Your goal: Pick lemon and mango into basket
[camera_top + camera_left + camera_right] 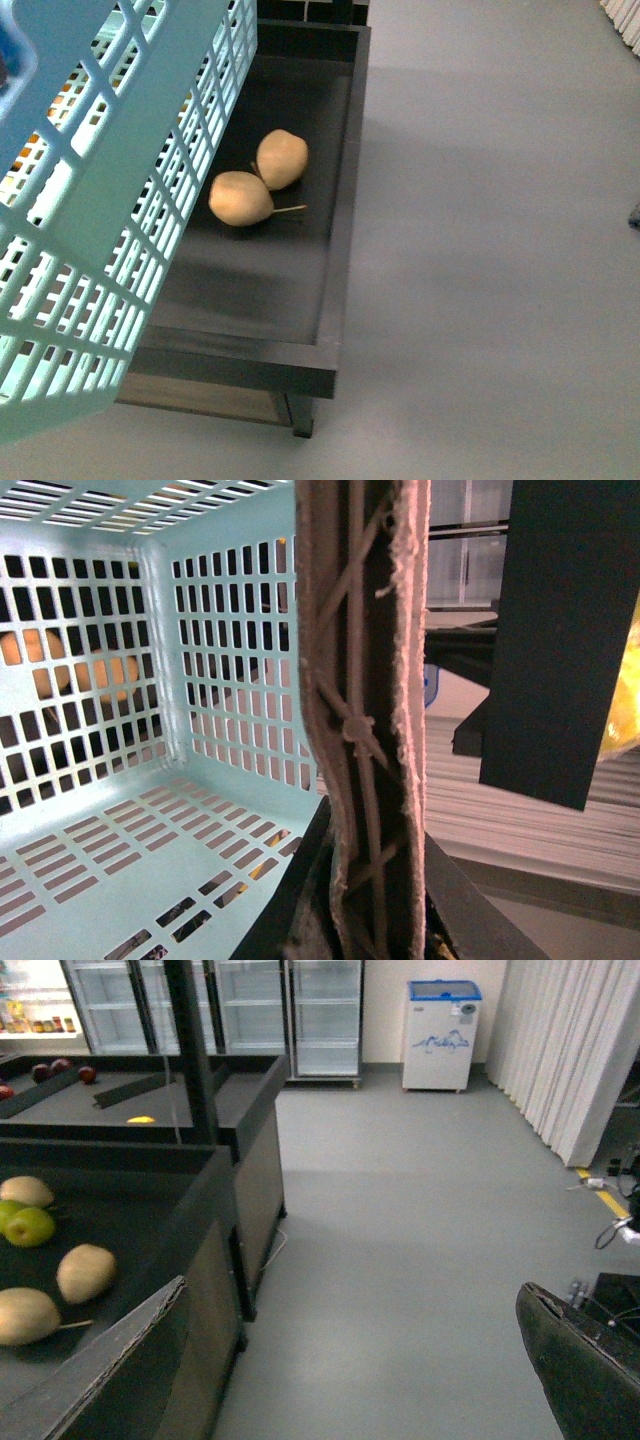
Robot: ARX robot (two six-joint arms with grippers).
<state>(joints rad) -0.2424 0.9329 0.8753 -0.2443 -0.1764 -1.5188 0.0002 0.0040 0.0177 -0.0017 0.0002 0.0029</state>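
Left hand (pixel 368 920) clamps basket (pixel 120 150) by handle (pixel 365 680), held aloft at desk (pixel 335 300) as drop target. Right hand (pixel 352 1288) spread, empty, free to pick. Orange fruit (pixel 55 670) behind basket slots: lemon or mango, can't tell.

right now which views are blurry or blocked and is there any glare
Front view: soft and blurred; the basket looms close over the left side and shadows the tray. Left wrist view: the basket handle blocks the middle. Right wrist view: clearest, though the lit fridges at the back look washed out.
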